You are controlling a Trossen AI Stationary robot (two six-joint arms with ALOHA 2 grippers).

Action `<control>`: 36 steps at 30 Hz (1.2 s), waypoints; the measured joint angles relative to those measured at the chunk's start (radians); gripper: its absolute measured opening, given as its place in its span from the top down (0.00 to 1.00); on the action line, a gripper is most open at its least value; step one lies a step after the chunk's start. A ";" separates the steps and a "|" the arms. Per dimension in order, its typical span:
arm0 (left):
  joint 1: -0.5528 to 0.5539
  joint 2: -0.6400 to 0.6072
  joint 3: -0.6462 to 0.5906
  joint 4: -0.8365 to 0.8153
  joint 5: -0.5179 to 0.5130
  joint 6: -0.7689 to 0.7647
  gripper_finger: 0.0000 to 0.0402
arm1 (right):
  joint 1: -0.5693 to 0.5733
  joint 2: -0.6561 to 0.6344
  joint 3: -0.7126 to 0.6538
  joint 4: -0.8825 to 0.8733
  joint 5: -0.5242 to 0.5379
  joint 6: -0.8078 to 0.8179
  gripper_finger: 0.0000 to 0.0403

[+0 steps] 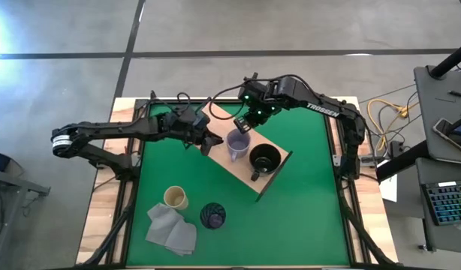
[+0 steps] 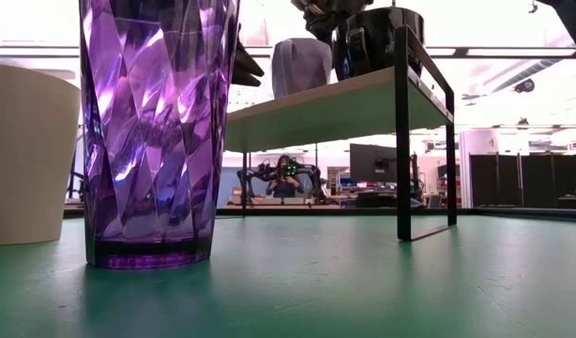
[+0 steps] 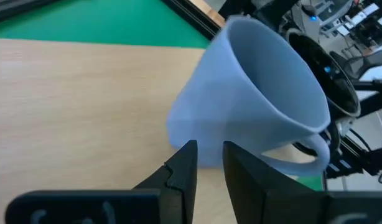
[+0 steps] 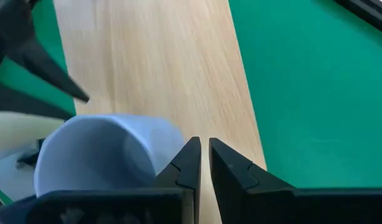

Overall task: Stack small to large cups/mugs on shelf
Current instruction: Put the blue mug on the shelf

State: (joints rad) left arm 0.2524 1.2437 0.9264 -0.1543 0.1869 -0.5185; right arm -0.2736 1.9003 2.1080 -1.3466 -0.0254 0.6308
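Note:
The lavender-grey mug (image 1: 238, 144) stands upright on its base on the light-wood shelf (image 1: 238, 171), next to the black-green mug (image 1: 264, 159). My left gripper (image 1: 214, 142) is level with the lavender mug's lower wall (image 3: 197, 134), on its left side, fingers nearly together with nothing between them. My right gripper (image 1: 242, 126) hangs shut just past the mug's far rim (image 4: 166, 134). The cream-tan cup (image 1: 176, 198) and the dark purple tumbler (image 1: 212, 216) stand on the green mat near the front. My left gripper's fingertips (image 3: 188, 152) stand at the lavender mug's lower wall near its base, coming level from the table's left; I cannot tell whether they touch. My right gripper points down beside the mug's rim; one finger (image 4: 185, 165) is next to it, and I cannot tell whether it touches.
A folded grey cloth (image 1: 170, 229) lies at the front left beside the cream cup. The shelf stands on a thin black frame (image 2: 402, 141) slanting across the mat's middle. The bare green mat (image 1: 313, 217) lies open at the right and front right.

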 joint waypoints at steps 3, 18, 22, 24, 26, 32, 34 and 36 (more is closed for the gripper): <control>-0.018 0.007 0.001 0.012 0.016 -0.002 0.84 | -0.004 0.000 -0.004 0.000 0.000 0.000 0.93; -0.031 0.014 0.000 0.056 0.011 -0.022 0.84 | -0.004 0.000 -0.051 0.049 -0.063 0.016 0.93; -0.031 0.044 0.000 0.091 0.003 -0.021 0.84 | -0.003 0.000 -0.051 0.041 -0.083 0.016 0.93; -0.031 0.060 0.001 0.098 0.003 -0.020 0.84 | -0.001 0.000 -0.051 0.038 -0.083 0.016 0.93; -0.030 0.075 0.001 0.095 0.004 -0.020 0.84 | 0.000 0.000 -0.051 0.034 -0.083 0.016 0.93; -0.030 0.091 0.001 0.094 0.008 -0.019 0.84 | 0.006 0.000 -0.051 -0.035 -0.087 0.016 0.93; -0.029 0.091 0.001 0.094 0.009 -0.018 0.84 | 0.008 0.000 -0.051 -0.052 -0.087 0.015 0.93; -0.029 0.090 0.001 0.095 0.010 -0.018 0.84 | 0.012 0.000 -0.051 -0.058 -0.087 0.015 0.93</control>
State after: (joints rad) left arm 0.2230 1.3334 0.9272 -0.0597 0.1967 -0.5369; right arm -0.2619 1.9007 2.0567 -1.4048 -0.1122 0.6460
